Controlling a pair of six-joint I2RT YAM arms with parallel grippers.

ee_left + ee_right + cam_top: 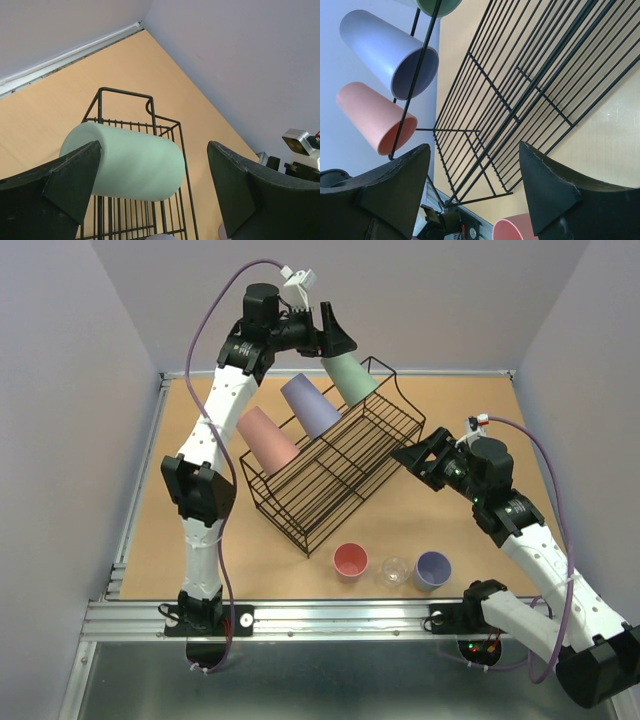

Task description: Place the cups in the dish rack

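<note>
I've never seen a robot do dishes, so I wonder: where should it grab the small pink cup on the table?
Probably by its rim, from straight above: the small pink cup stands upright, mouth open to the top, so one finger can go inside, one outside. The tiny clear cup stands close beside it, so pinch the wall facing away from that.

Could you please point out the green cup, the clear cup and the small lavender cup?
green cup (352, 380), top external view, its side.
clear cup (396, 571), top external view, its open mouth.
small lavender cup (433, 567), top external view, its open mouth.
</note>
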